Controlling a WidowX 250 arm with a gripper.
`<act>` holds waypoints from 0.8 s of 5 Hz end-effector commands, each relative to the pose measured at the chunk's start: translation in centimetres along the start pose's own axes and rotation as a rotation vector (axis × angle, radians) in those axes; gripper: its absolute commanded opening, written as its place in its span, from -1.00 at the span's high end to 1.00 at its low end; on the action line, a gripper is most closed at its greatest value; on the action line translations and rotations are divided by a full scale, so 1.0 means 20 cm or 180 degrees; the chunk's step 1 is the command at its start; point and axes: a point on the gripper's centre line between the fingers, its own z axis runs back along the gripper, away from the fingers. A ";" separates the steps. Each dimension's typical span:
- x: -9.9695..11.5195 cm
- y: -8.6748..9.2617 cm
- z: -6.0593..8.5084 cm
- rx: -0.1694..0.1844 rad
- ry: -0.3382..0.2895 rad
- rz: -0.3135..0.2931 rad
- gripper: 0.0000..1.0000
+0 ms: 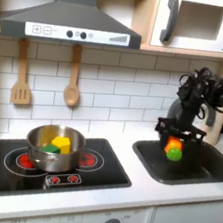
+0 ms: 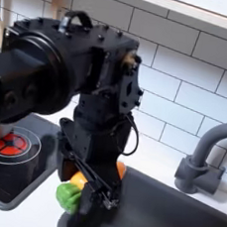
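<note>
My black gripper (image 1: 174, 140) hangs over the dark sink (image 1: 145, 159) at the first exterior view's right. It is shut on a toy vegetable (image 1: 174, 149), orange-red on top and green below, which is held just above the basin. In the second exterior view the arm is close up and the gripper (image 2: 89, 188) points down at the sink's (image 2: 178, 221) left edge. There the vegetable's green end (image 2: 68, 195) pokes out on the left, with an orange patch on the other side of the fingers.
A silver pot (image 1: 50, 147) with yellow and green toys stands on the black stove (image 1: 100, 170). A wooden spatula (image 1: 22, 78) and spoon (image 1: 74, 80) hang on the tiled wall. A grey faucet (image 2: 202, 156) rises behind the sink. A microwave (image 1: 203, 22) sits overhead.
</note>
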 end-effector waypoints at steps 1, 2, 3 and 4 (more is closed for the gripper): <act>0.06 -0.03 -0.02 0.0002 0.0044 -0.0108 1.00; 0.07 -0.02 -0.03 0.0026 0.0063 -0.0098 -1.00; 0.05 0.00 -0.02 0.0060 0.0020 -0.0055 -1.00; 0.04 0.01 0.00 0.0063 -0.0002 -0.0025 -1.00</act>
